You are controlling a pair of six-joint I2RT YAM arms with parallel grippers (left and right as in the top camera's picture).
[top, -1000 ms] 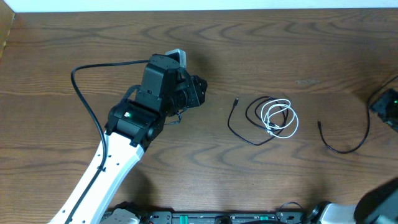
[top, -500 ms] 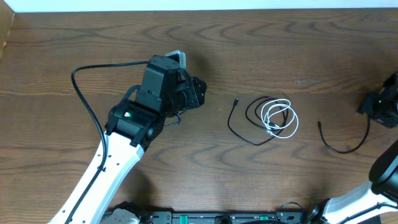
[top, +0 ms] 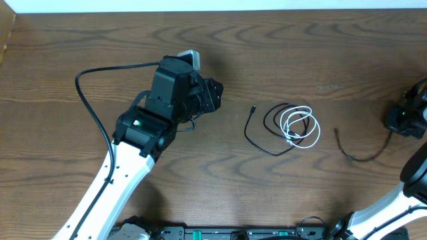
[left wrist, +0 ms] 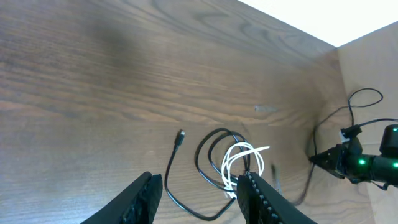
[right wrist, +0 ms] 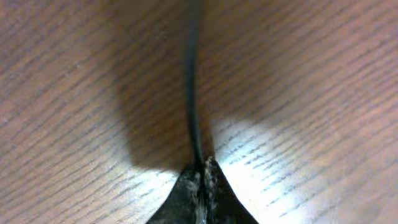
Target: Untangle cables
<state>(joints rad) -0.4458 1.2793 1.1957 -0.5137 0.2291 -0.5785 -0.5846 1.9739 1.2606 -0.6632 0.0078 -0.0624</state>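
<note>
Black and skinny, the loose cable (right wrist: 191,87) is pinched partway along between the right fingers (right wrist: 186,186), out by the right edge of the wooden surface (top: 200,40). Meanwhile the left fingers (left wrist: 140,199) hang spread, holding nothing. Mid-surface, the other black cable (left wrist: 180,137) and the white cable (top: 291,138) lie looped together. My guess is they're all featherlight, floppy and a bit springy, so grab near a plug end, not mid-loop

2 blk cables (top: 246,135) (top: 360,160), 1 wht cable (top: 317,133)

Soft, even light overhead. The right wrist view is blurred, shadow left of the right gripper (right wrist: 200,180), glare right.
</note>
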